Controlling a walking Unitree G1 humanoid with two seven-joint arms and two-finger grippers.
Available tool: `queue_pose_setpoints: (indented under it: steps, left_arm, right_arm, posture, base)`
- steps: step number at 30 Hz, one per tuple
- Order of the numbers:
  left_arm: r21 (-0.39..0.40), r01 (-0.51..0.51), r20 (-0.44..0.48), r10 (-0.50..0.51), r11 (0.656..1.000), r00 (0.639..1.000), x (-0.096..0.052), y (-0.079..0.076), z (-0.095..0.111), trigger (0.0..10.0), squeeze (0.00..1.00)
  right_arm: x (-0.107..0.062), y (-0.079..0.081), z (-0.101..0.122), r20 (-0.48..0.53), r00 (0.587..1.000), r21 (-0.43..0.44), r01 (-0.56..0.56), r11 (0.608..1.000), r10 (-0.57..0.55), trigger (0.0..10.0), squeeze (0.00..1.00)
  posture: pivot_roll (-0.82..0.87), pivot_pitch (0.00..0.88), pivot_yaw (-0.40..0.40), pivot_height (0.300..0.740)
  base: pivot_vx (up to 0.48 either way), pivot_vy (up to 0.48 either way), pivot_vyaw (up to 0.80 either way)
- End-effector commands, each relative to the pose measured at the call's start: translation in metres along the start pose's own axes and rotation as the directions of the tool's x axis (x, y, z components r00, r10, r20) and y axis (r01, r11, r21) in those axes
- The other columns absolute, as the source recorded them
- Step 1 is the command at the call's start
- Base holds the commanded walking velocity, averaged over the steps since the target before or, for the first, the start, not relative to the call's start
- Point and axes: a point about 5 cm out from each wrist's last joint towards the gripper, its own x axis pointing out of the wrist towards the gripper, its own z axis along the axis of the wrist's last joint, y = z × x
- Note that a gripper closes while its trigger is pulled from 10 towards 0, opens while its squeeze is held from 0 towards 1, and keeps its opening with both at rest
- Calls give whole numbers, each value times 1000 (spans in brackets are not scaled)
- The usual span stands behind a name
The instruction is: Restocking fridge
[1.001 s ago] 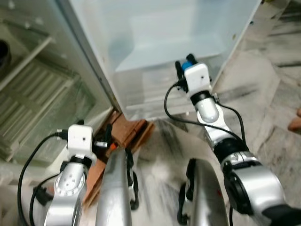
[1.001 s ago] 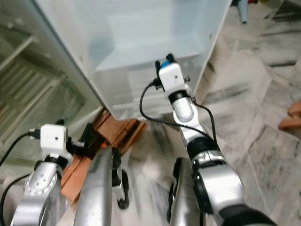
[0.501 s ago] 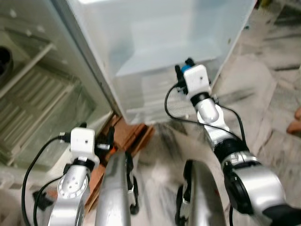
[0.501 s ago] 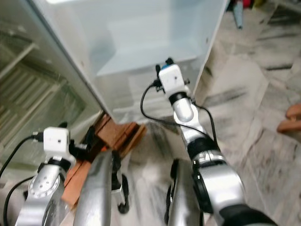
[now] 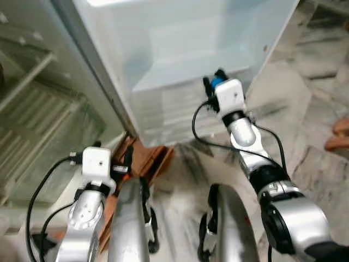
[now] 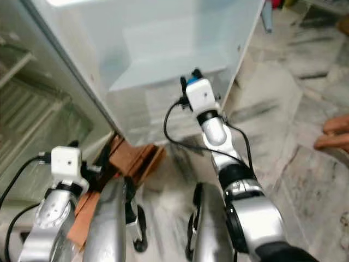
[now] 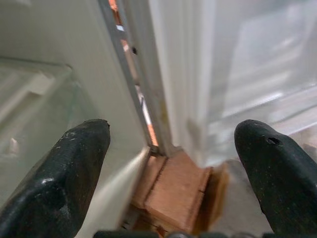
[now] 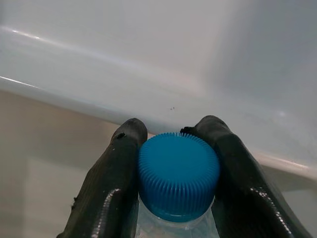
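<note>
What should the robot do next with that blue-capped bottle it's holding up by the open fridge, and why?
Probably ease the right gripper forward over the white shelf edge just ahead. Its fingers are clamped on the bottle at the blue cap, and the bottle sits in front of the open fridge, not yet inside. The left gripper is open and low by the reddish bricks.

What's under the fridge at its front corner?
Reddish-brown bricks sit under the fridge at its corner, next to the open left gripper. How far they run beneath the cabinet is hidden. The right gripper holds a blue-capped bottle.
</note>
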Motion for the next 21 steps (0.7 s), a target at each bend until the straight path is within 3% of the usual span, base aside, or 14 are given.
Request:
queue_pose_setpoints:
  steps: [1, 11, 21]
  left_arm:
    - [-4, -3, -16, 3, 1000, 1000, -3, -1, -4, 10000, 0]
    - [-7, -12, -19, 12, 1000, 1000, -2, -2, -6, 10000, 0]
    - [-1, -35, -25, 35, 999, 999, -10, 0, -5, 10000, 0]
  right_arm:
    - [-6, -13, -13, -87, 993, 11, 81, 997, -79, 10000, 0]
    - [-9, -13, -15, -79, 993, -10, 90, 996, -90, 10000, 0]
    - [9, -5, -7, -113, 991, 64, 74, 995, -67, 10000, 0]
  posture:
    - [172, 251, 64, 572]
    - [173, 244, 54, 572]
    - [211, 271, 58, 572]
  base:
    - [356, 0, 0]
    - [349, 0, 0]
    - [0, 0, 0]
